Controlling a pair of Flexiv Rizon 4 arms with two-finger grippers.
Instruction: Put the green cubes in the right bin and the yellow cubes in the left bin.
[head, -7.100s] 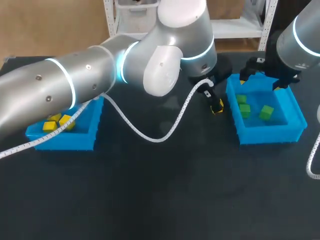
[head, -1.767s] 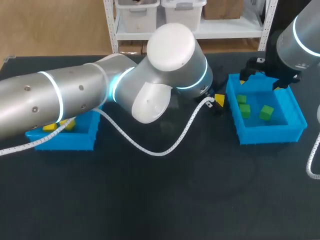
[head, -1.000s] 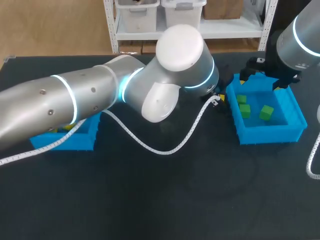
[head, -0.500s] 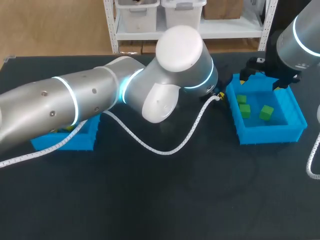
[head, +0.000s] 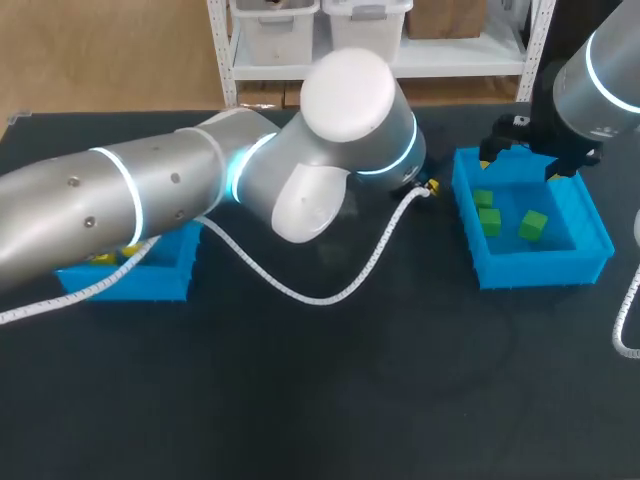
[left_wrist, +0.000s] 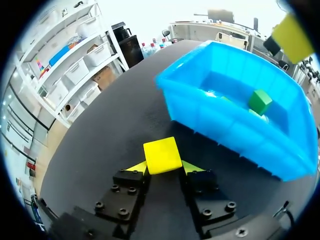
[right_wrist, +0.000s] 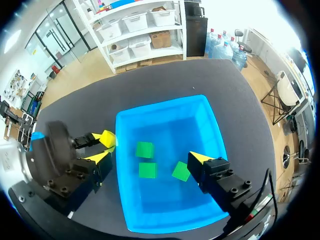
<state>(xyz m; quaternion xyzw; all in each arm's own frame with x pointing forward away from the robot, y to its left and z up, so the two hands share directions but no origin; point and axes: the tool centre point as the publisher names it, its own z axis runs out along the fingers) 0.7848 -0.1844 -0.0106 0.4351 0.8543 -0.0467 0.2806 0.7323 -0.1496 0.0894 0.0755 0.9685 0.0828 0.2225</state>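
Since it belongs in the left bin (head: 165, 280), yellow cube (left_wrist: 162, 155): clamped by left gripper (left_wrist: 162, 166), right bin (left_wrist: 235, 125) just ahead. Right gripper (right_wrist: 148, 159): spread, empty, green cubes (right_wrist: 145, 149) beneath its fingers.

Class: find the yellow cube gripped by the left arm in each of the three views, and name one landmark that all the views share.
Head view: yellow cube, a sliver beside the right bin, mostly hidden by the left arm.
Left wrist view: cube between the left end effector fingers, bin ahead.
Right wrist view: cube just outside the bin's wall.
Shared landmark: the right bin holding green cubes.
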